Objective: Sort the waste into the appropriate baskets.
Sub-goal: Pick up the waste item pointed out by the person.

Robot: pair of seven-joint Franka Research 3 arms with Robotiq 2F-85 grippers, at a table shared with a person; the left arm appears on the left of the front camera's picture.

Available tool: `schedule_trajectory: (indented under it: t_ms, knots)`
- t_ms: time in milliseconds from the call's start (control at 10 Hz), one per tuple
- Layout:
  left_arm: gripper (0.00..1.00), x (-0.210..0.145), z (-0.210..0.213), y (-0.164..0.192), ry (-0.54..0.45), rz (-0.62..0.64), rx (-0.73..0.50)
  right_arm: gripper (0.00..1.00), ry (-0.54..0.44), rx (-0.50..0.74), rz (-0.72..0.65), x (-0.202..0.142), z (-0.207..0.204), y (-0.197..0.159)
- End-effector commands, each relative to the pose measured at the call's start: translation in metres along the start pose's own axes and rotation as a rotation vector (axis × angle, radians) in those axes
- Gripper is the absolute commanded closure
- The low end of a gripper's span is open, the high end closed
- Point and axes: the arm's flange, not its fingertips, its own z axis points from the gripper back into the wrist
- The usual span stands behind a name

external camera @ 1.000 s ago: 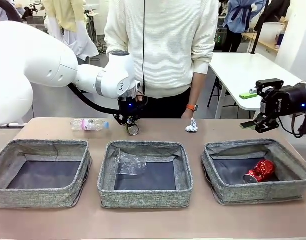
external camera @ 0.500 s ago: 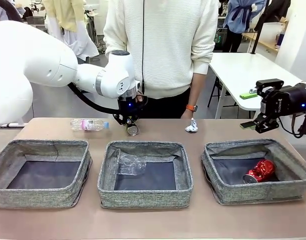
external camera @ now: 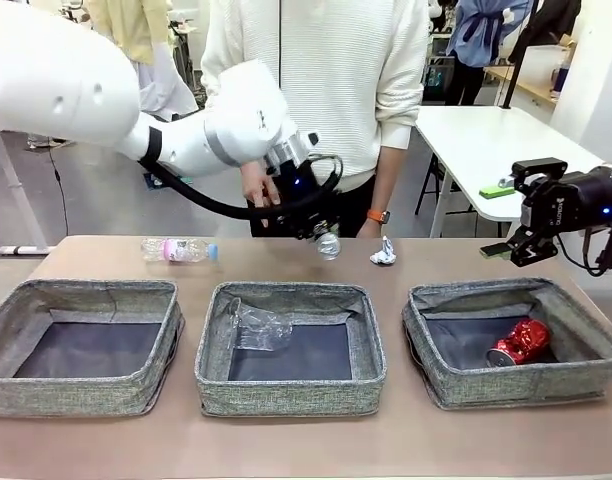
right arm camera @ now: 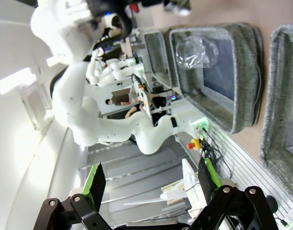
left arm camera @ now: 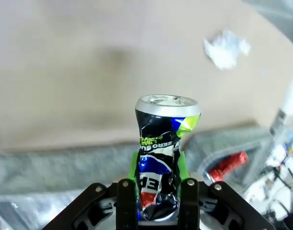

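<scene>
Left claw (external camera: 322,234) clamped on dark printed can (left arm camera: 162,143), held above the counter (external camera: 86,264) beyond the middle basket (external camera: 286,392); right claw (external camera: 524,250) spread wide, empty; crushed red can (external camera: 519,342) lies in right basket (external camera: 516,388).

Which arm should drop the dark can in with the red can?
Left. The left gripper is shut on the dark can, held above the table, so it probably only needs to swing to the right basket, where the red can lies. The right gripper is open, holding nothing.
</scene>
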Motion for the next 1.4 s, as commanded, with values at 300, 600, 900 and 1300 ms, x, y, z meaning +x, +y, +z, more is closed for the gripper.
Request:
schedule_trajectory:
  t_ms: [300,600,900,1300]
  knots:
    - [1.00,-0.132,0.151,0.059,-0.058,0.140,-0.106,0.00,-0.003,-0.002,0.009,-0.002,-0.002,0.001]
    - [1.00,-0.247,0.204,0.074,-0.111,-0.043,-0.042,0.00,-0.003,-0.002,0.009,-0.002,-0.002,0.001]
    - [1.00,-0.269,0.247,0.055,-0.044,-0.030,-0.104,0.00,-0.003,-0.002,0.009,-0.002,-0.002,0.001]
    - [1.00,-0.277,0.289,0.040,-0.154,-0.080,-0.345,0.00,-0.003,-0.002,0.009,-0.002,-0.002,0.001]
